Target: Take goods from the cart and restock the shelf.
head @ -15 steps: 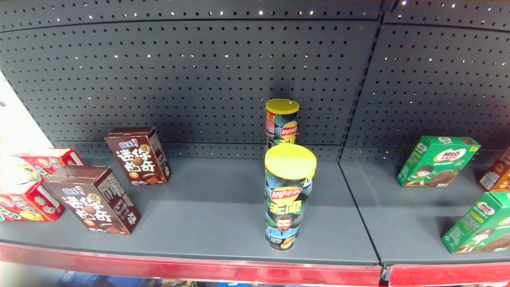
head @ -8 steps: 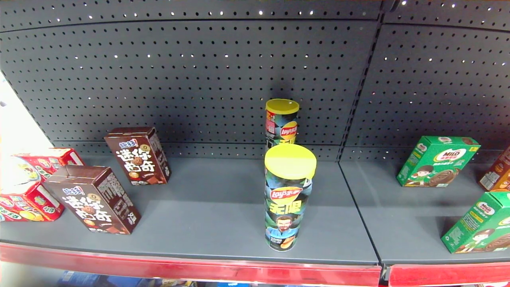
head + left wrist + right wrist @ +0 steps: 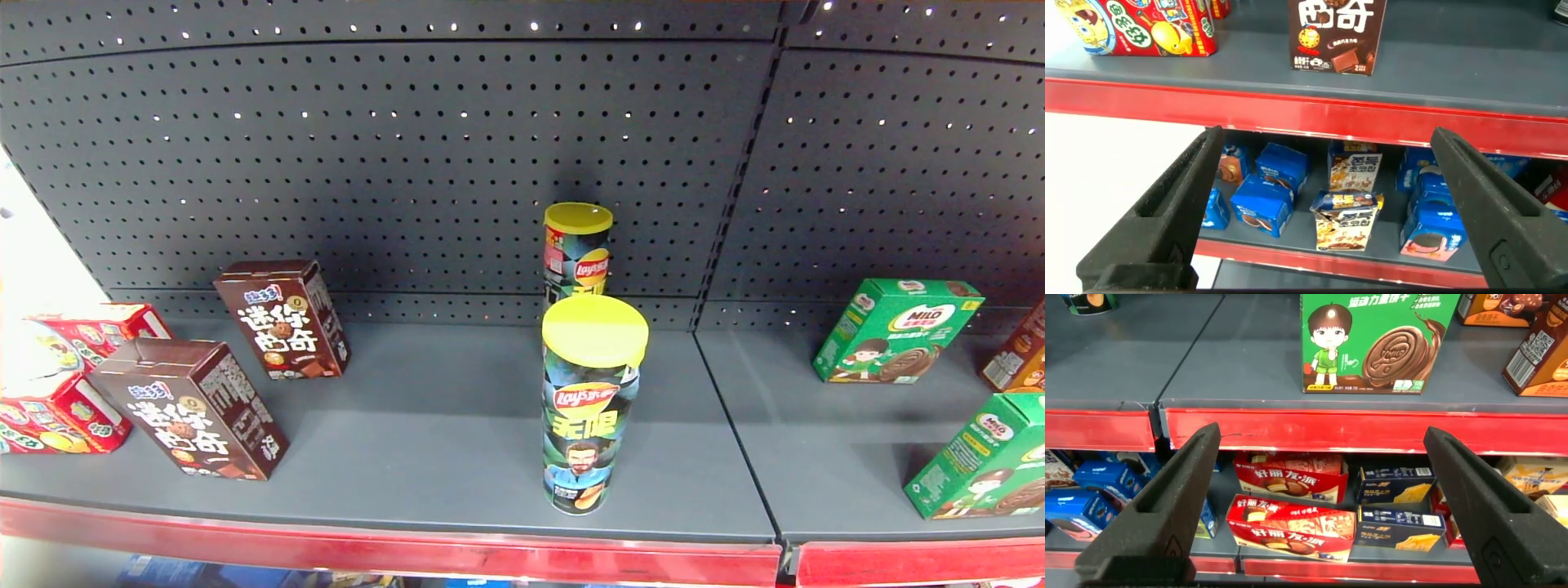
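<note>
The left tool (image 3: pixel 1327 135) and right tool (image 3: pixel 1320 431) hang open, empty, before the dark grey metal shelf (image 3: pixel 424 433). Two yellow-lidded chip tubes (image 3: pixel 592 408) stand there, with gaps probably awaiting more.

You see a matt grey metal shelf (image 3: pixel 424 433) with a glossy red edge strip (image 3: pixel 392 549). The centre can (image 3: pixel 589 416) has a smooth yellow plastic lid (image 3: pixel 595 330). The lower-left brown box (image 3: pixel 196 416) is glossy cardboard.

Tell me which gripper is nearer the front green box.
Right. The right gripper sits directly before the front green box, at the shelf edge; the left gripper sits before the brown box, farther left.
</note>
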You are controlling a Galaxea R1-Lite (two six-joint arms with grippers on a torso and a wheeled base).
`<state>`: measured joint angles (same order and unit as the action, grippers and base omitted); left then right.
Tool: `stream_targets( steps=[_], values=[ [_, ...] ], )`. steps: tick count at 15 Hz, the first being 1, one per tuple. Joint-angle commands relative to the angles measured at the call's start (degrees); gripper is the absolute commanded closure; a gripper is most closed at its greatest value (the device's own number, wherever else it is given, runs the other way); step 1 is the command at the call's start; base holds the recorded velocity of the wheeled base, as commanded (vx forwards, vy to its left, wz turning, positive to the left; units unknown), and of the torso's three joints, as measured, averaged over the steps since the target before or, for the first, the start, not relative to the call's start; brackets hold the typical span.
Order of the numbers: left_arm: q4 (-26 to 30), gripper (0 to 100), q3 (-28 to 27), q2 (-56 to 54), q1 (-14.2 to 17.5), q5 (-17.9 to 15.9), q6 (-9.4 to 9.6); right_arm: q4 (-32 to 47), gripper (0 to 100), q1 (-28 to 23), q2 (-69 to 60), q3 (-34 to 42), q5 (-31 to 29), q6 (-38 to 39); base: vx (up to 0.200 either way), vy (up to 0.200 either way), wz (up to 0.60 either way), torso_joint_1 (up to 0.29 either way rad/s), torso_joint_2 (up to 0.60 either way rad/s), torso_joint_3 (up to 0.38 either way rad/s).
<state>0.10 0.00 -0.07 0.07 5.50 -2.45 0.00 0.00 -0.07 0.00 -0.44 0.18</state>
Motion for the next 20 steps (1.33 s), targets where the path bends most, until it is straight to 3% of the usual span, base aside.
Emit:
stream_targets(
  steps=[1, 20],
  values=[
    [0.0, 0, 0.0, 0.1, 0.0, 0.0, -0.01, 0.0, 0, 0.0, 0.1, 0.0, 0.0, 0.0, 0.000, 0.000, 0.00, 0.000, 0.00, 0.000],
    [0.0, 0, 0.0, 0.1, 0.0, 0.0, -0.01, 0.0, 0, 0.0, 0.1, 0.0, 0.1, -0.1, 0.000, 0.000, 0.00, 0.000, 0.00, 0.000]
  ],
)
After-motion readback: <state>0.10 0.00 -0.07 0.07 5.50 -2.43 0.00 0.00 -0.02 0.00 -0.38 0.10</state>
